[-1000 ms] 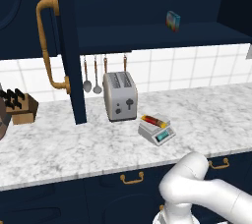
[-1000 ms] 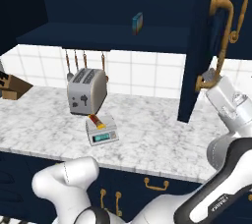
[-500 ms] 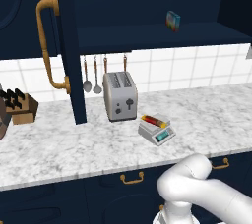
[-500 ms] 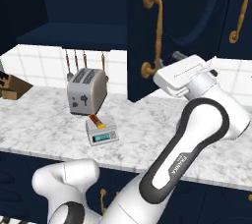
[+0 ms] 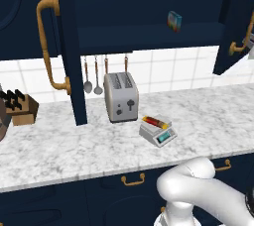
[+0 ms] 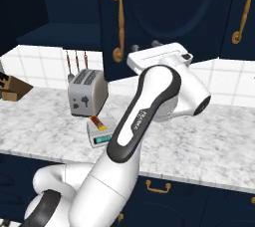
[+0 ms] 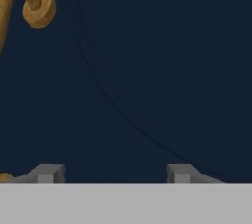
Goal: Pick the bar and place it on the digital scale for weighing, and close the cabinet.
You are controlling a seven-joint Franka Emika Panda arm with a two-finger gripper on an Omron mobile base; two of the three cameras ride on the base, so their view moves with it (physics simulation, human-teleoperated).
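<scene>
Hand (image 7: 113, 173) spread open, empty, against cabinet (image 7: 147, 70) door (brass handle (image 7: 27, 2) beside).

A rendered home kitchen: a marble tabletop (image 5: 59, 155) with a toaster (image 5: 121, 96) and knife block (image 5: 20, 108), utensils (image 5: 92, 76) hanging on white wall tiles (image 5: 163, 69) at 12 o'clock, navy cabinets (image 5: 64, 46) with brass handles above, drawers (image 5: 129, 190) below

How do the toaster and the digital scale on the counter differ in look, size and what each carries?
The toaster is tall, silver and boxy; the digital scale is low, flat and light grey. The toaster is clearly larger. The scale carries the bar on top; the toaster's slots look empty. Both stand on the marble counter.
</scene>
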